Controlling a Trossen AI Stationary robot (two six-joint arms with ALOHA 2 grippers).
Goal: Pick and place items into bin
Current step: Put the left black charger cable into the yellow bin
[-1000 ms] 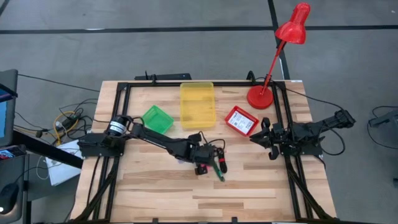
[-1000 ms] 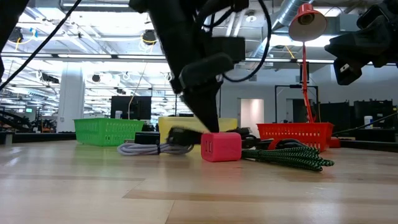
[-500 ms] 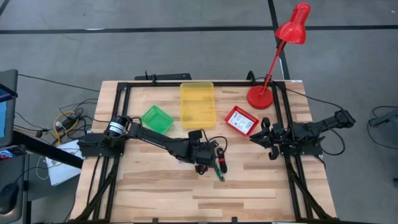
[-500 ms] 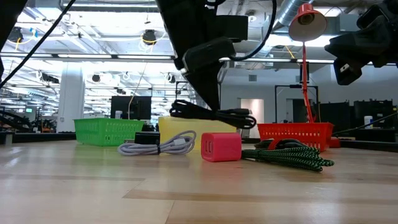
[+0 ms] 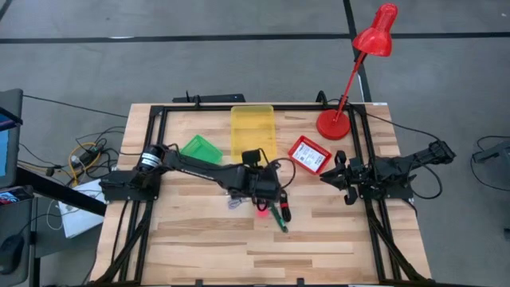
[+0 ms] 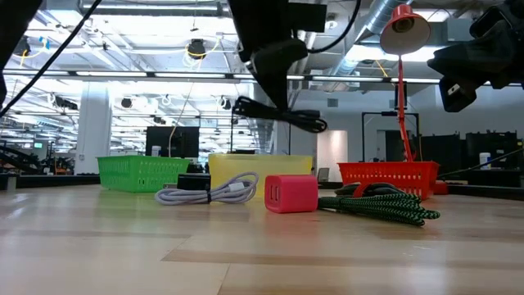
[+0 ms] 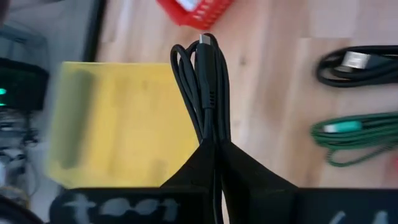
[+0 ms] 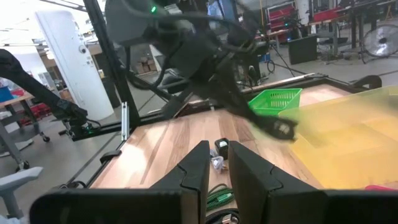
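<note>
My left gripper is shut on a coiled black cable, which hangs in the air above the table, near the yellow bin. Below it on the wood lie a red-pink block, a green braided cable, a grey-white cable and another black cable. My right gripper waits over the table's right side, narrowly open, touching nothing. My left gripper pinches the black cable coil between its two fingers at one end of the bundle, with several strands together. The fingers lie along the coil. The coil is lifted clear of the table and sticks out level beyond the fingertips.
A green bin sits left of the yellow one and a red bin right of it. A red desk lamp stands at the far right corner. Bare wood stretches along the near edge.
My left gripper has risen and moved toward the far edge and the yellow bin, taking the black cable coil with it. The coil lay on the table beside the red-pink block; it now hangs clear above it. The other items have stayed put.
</note>
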